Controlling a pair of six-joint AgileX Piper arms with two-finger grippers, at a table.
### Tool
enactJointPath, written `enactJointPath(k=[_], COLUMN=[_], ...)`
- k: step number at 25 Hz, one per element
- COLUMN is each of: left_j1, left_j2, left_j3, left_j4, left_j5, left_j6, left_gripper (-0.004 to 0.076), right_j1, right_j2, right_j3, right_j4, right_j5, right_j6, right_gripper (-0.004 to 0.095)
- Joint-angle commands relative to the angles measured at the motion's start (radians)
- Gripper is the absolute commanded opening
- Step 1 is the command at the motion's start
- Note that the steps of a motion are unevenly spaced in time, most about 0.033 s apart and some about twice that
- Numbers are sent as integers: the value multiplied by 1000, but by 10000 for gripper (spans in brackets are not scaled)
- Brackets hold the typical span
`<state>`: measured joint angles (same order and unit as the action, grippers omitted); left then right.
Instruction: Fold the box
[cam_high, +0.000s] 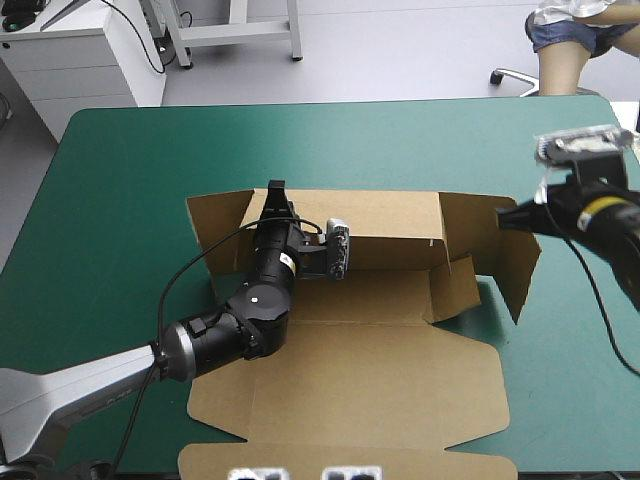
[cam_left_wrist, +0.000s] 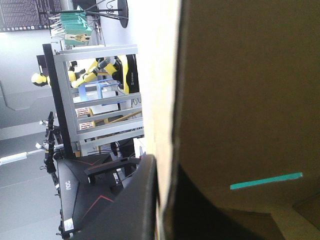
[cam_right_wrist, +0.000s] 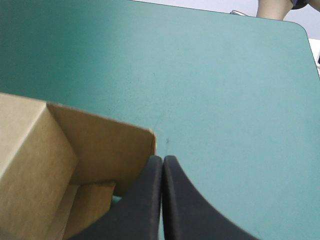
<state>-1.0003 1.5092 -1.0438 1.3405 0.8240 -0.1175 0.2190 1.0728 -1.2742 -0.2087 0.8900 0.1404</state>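
Mid-fold at the table (cam_high: 120, 180): the brown box (cam_high: 330, 300) is lying at the middle of the teal-green cover. Its long axis is running left to right, parallel to the table's far edge. The far wall (cam_high: 390, 235) is standing upright along that axis. The lid (cam_high: 380, 390) is lying flat and pointing toward the near edge, where it is running out of the high view.

The left end effector (cam_high: 274, 192) is reaching in over the base from the near left. It is clamping the top edge of the far wall near the wall's left end. In the left wrist view the board is passing edge-on between the two black fingers (cam_left_wrist: 142, 200), one on each face.

At that end the left end flap (cam_high: 215, 225) is splaying outward, toward the table's left edge. The right end flap (cam_high: 520, 262) is standing raised and angled at the opposite end.

The right end effector (cam_right_wrist: 162, 157) is coming in from the table's right side. Its fingers are pressing together in a point on the right end flap's edge, just below the upper corner. A smaller inner flap (cam_high: 455, 290) is leaning between the far wall and the right end flap.
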Motion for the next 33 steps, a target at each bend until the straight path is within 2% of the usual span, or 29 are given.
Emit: enactJointPath(k=[1,5,9,11,13,18,25,33], left_j1=[-2,-2,-2,-2,-2,-2,-2,-2], left_j2=[-32,-32,-32,-32,-32,-32,-32,-32], left_j3=[-15,-15,-15,-15,-15,-15,-15,-15], left_j4=[5,5,5,3,3,1,1,1], left_j5=[51,51,51,51,51,45,45,44], left_j6=[-12,-10,-10,-10,-10,-10,-14,-10], left_gripper=[-8,-8,-8,-8,-8,-8,-8,-8], right_j1=[-3,-63,-164,-219,-235,-235,-235,-235], right_j2=[208,436,629,739,766,761,685,447], right_j3=[-242,-456,-662,-753,-759,-735,-587,-290], right_j4=[-9,114,350,521,618,612,611,617], right_j5=[27,155,341,361,361,361,361,361], right_j6=[-60,-172,-251,-254,-269,-286,-346,-445], right_gripper=[-20,-20,-20,-20,-20,-20,-20,-20])
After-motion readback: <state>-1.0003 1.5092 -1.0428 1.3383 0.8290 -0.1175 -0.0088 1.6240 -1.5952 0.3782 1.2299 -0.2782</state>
